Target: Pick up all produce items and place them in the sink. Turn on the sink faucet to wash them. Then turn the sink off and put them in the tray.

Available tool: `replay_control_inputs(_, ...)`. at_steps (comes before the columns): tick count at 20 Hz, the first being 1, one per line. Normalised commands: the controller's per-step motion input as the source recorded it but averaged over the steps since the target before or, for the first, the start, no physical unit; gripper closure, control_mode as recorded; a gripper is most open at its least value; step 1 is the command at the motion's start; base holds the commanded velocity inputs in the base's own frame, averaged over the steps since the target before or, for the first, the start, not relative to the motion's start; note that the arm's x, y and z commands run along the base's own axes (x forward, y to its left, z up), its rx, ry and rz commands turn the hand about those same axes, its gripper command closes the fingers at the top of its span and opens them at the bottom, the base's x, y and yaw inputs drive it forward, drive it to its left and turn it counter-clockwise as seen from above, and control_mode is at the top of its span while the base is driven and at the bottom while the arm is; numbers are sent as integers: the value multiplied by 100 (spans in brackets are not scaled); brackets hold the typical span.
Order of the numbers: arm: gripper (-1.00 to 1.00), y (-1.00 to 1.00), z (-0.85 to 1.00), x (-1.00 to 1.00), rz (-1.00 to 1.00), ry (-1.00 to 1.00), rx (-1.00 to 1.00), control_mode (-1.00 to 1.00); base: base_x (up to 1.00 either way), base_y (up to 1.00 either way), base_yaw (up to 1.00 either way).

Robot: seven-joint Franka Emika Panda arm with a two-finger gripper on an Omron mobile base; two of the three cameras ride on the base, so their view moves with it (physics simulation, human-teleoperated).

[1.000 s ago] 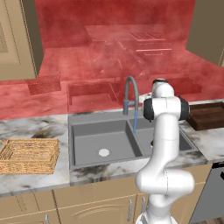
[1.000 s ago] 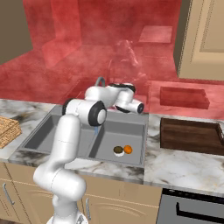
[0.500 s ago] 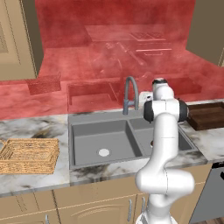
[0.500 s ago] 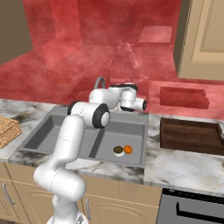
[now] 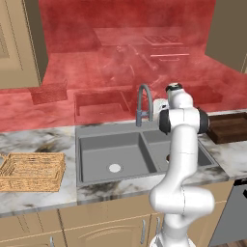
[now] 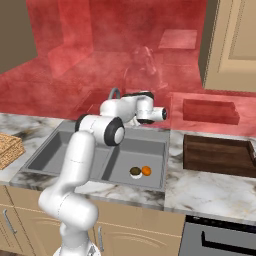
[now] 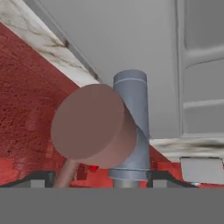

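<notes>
Two small round produce items lie side by side on the floor of the sink's right basin: one dark olive-brown point(image 6: 135, 171), one orange point(image 6: 146, 170). The grey double sink point(image 5: 96, 149) point(image 6: 60, 150) is set in the marble counter. The gooseneck faucet point(image 5: 143, 100) point(image 6: 114, 92) stands behind the divider, and no water shows under its spout. My gripper point(image 7: 105, 178) point(image 5: 155, 105) is just right of the faucet, open, fingertips wide apart. Close ahead in the hand view stand the faucet's base point(image 7: 131, 127) and the round end of its lever point(image 7: 89, 124). The wicker tray point(image 5: 31, 169) point(image 6: 7, 147) sits left of the sink.
A dark brown wooden tray point(image 5: 231, 128) point(image 6: 217, 155) lies on the counter right of the sink. The red backsplash wall rises right behind the faucet. My arm leans over the right basin and hides part of it in the left base view.
The jaws were shut and now stand open. The hand has shifted slightly beside the faucet. A thin streak under the spout a second ago is gone.
</notes>
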Motion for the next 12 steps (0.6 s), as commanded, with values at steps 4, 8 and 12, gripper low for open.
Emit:
replay_control_inputs(4,-100,-22,80,-53,2,-6,0,-100,0,0,0)
replay_control_inputs(8,-100,-54,75,-52,0,-7,0,-100,0,0,0)
replay_control_inputs(12,-100,-53,82,-31,0,-9,0,-100,0,0,0)
